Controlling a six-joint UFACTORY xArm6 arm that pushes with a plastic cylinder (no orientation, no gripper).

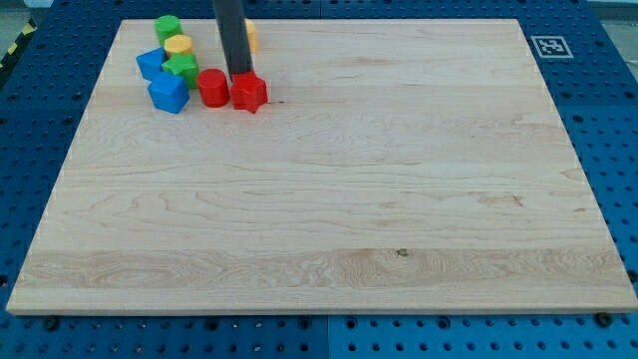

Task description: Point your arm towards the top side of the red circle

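The red circle (212, 88) is a short red cylinder at the view's top left on the wooden board (329, 199). A red star-shaped block (249, 93) sits just right of it, nearly touching. My dark rod comes down from the view's top edge; my tip (240, 76) ends at the top edge of the red star block, just up and right of the red circle. A yellow block (251, 37) is partly hidden behind the rod.
Left of the red circle lies a tight cluster: a blue cube (168, 94), a blue block (151, 64), a green star-like block (182, 67), a yellow cylinder (177, 45) and a green block (166, 27). A fiducial marker (547, 46) lies off the board's top right corner.
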